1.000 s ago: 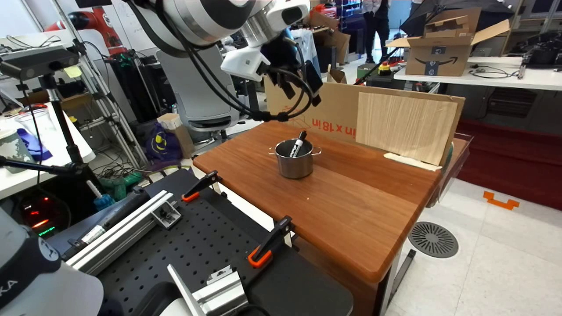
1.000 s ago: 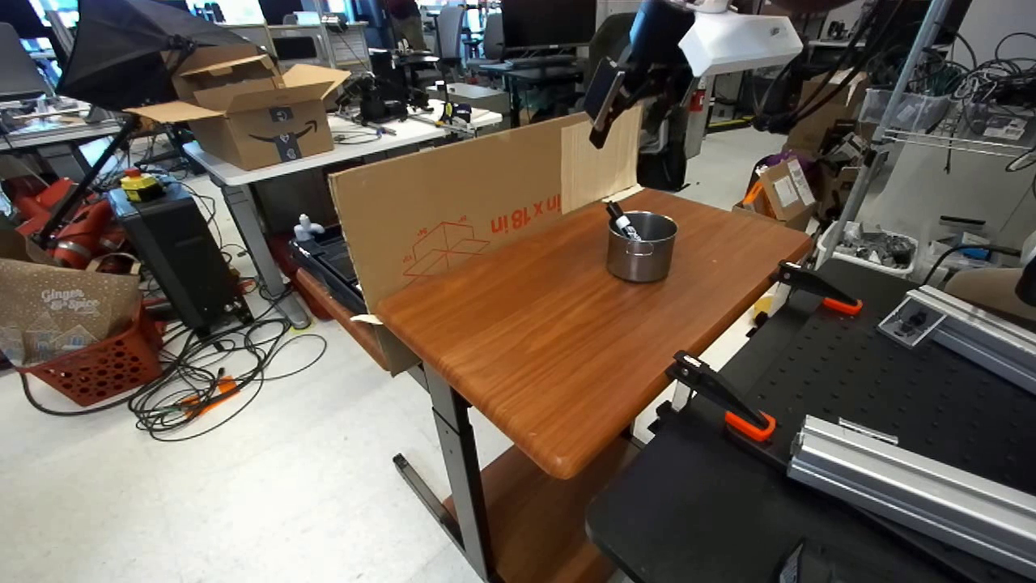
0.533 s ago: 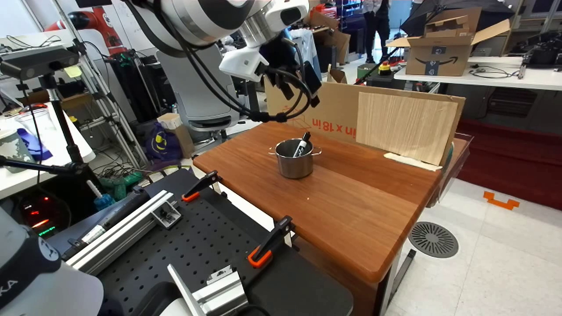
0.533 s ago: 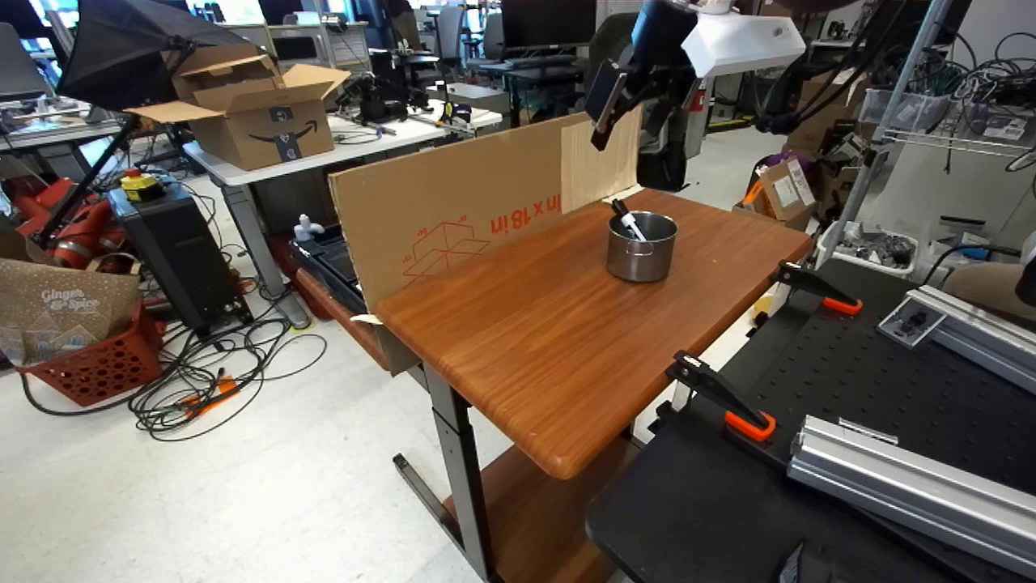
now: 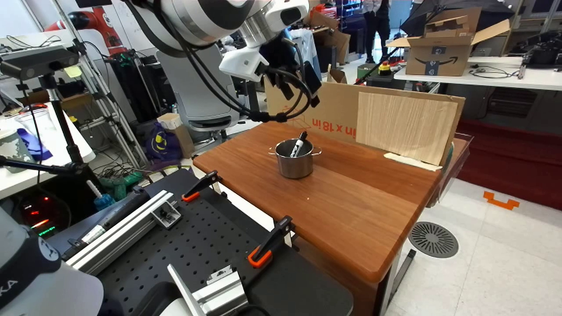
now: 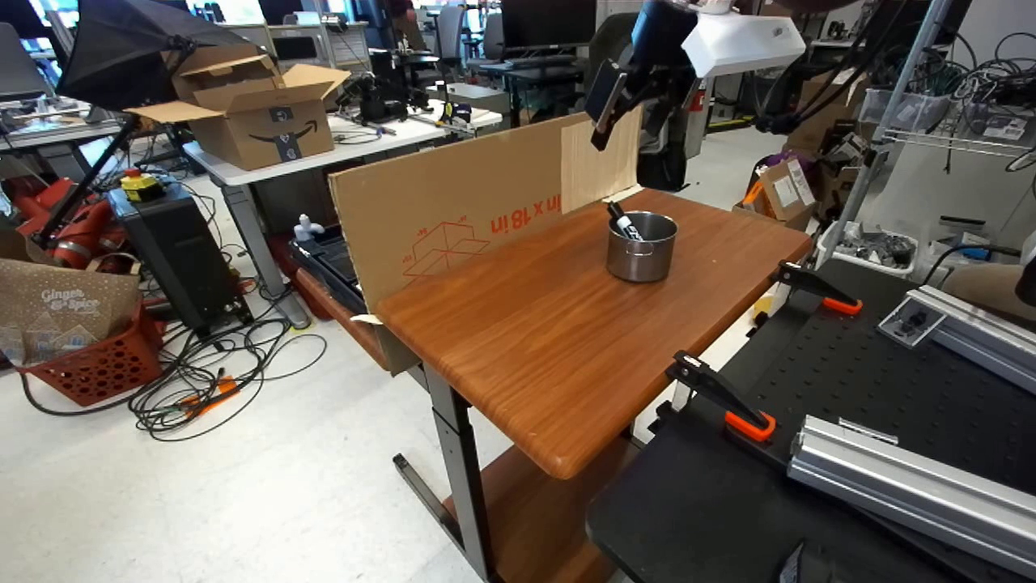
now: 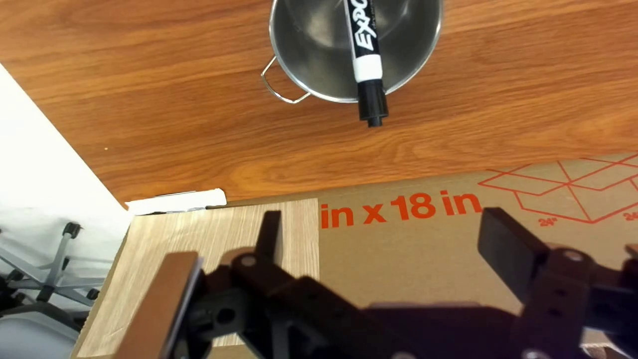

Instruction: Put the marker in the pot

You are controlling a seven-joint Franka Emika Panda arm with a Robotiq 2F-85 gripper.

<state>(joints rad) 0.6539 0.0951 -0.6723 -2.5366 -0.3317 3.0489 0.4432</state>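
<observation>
The marker (image 7: 367, 62) leaned in the pot (image 5: 295, 169), cap jutting past the rim, lower end out of sight; it probably rested slantwise because it was too long to lie flat. The gripper (image 7: 384, 237) hung above, well apart from both, its fingers spread with nothing between them, presumably to leave the pot undisturbed. The task looked done. The cardboard (image 6: 486, 182) stood along an edge of the table (image 5: 351, 206), perhaps to stop things rolling off

The setting is a robotics laboratory, as shown by the white robot arm (image 5: 206, 26), a red robot arm (image 5: 104, 27) behind, a camera (image 5: 44, 61) on a stand (image 5: 63, 118), metal rails (image 6: 906, 490) on a perforated black board (image 5: 189, 245), and cables (image 6: 166, 393) looped across the floor (image 6: 243, 510).
</observation>
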